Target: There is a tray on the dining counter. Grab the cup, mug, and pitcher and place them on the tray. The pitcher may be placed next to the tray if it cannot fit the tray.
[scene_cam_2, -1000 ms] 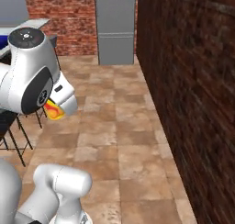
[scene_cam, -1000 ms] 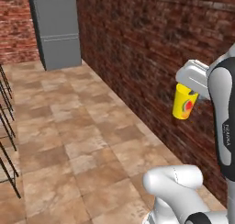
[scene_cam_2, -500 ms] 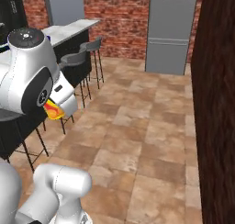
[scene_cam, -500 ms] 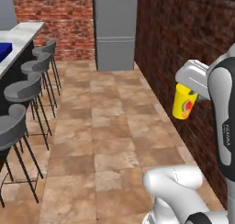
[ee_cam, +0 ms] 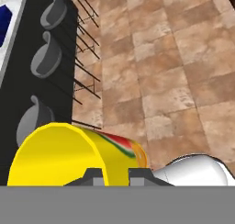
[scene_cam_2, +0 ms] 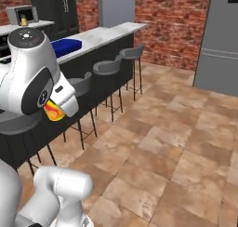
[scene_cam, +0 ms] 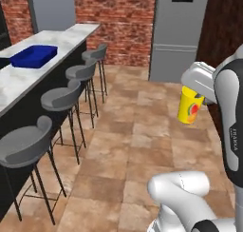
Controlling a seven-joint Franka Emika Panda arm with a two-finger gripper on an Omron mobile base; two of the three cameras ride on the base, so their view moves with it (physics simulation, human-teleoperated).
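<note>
The tool [ee_cam: 114, 175] is clenched on the rim of the smooth yellow cup [scene_cam: 190, 108], held in the air over the brown tiled floor [scene_cam: 142, 140]. Off to the side, the glossy deep-blue tray [scene_cam: 34, 55] rests on the white-grey marble tabletop [scene_cam: 28, 76], above round grey stools [scene_cam: 60, 99].

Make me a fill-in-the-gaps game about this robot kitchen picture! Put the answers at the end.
1. The gripper is shut on the yellow ____.
2. The tray on the dining counter is colored ____.
3. Along the dining counter stands a row of round grey ____.
4. The wall behind the tall grey refrigerator is made of red ____.

Missing words: cup; blue; stools; brick
</note>
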